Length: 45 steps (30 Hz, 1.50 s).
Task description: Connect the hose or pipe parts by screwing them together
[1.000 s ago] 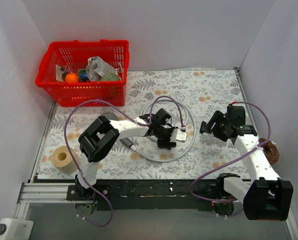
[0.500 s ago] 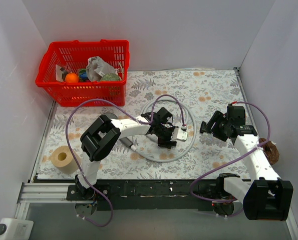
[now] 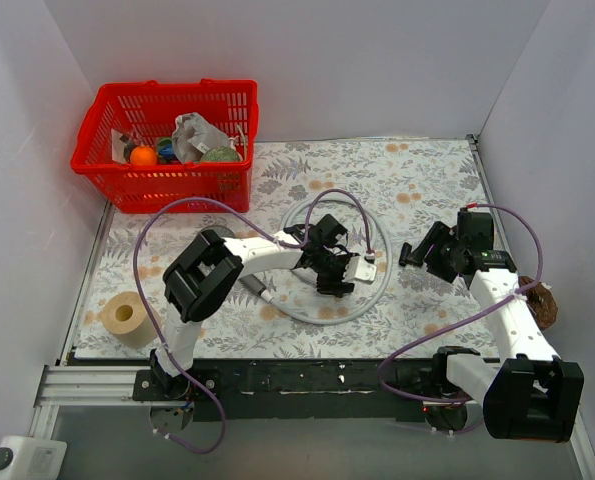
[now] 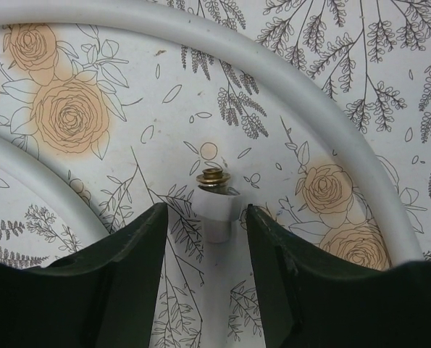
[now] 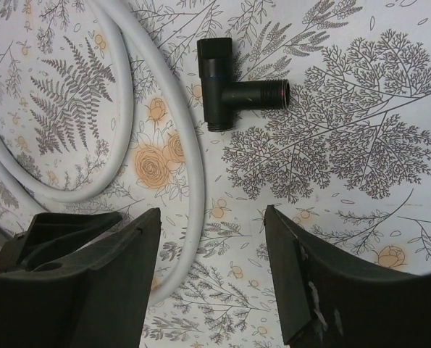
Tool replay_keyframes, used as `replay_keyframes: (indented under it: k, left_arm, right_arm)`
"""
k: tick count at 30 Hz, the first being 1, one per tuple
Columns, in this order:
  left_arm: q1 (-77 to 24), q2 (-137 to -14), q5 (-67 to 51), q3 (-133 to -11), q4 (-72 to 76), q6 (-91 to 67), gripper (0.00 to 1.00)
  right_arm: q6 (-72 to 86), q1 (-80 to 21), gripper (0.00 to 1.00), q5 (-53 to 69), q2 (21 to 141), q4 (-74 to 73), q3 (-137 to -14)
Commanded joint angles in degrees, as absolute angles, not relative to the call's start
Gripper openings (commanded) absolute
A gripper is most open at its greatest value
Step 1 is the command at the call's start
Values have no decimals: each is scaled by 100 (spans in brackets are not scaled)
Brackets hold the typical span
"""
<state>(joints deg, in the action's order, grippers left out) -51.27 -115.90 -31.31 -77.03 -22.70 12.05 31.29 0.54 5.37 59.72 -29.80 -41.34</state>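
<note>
The whitish-grey hose [image 3: 375,292] lies coiled on the flowered mat, and its loops show in the left wrist view [image 4: 324,123] and the right wrist view [image 5: 195,174]. A short white end piece with a brass tip [image 4: 216,203] sits just ahead of my left gripper [image 4: 206,210], whose jaws stand apart with gaps on both sides. That gripper [image 3: 339,277] hovers inside the coil. The grey shower head [image 3: 215,234] and its metallic handle [image 3: 256,289] are partly hidden under the left arm. My right gripper [image 5: 211,214] is open over the mat, a black T-shaped threaded fitting [image 5: 229,94] ahead of it.
A red basket [image 3: 107,165] with several small items stands at the back left. A tape roll [image 3: 124,318] sits at the front left, a brown object [image 3: 547,303] by the right wall. Purple cables [image 3: 152,225] arc over both arms.
My left gripper has crept a little to the right inside the coil. The right gripper's jaws have narrowed slightly.
</note>
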Motion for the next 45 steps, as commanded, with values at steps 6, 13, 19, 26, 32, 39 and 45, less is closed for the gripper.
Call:
replay_keyframes:
  k: [6,13,19,26,32,39,45]
  left_arm:
    - [-5273,-11944,-2672,-7629,-2540,1406,40]
    - [-5273,-11909,-2637,-7550,-2523,1354,3]
    - [-5273,-11726,-2689,-7620,-2356,1055,0]
    - [-5265,-10752,-2935,-7769,-2145,300,0]
    - [-5080,-9634,-3287,-7709,-1978,-622,0]
    - [-4677,-8421,-3981,-7068,-1899,-1694,0]
    - [-4448,-7568,-4491,-6469,-1574,-2390,0]
  right_arm:
    - [3085,114,66,642,5950,-2804,-4061]
    - [3137,141,71,510,6038,-2839,-4060]
    - [3269,141,76,185,6310,-2874,-4201]
    - [3454,141,73,-447,7012,-2838,-4437]
    - [3490,62,71,-1008,7804,-2698,-4842]
    - [3234,-640,71,-1862,8999,-3119,-6247]
    - [3015,-765,69,-1688,10080,-3602,-7109]
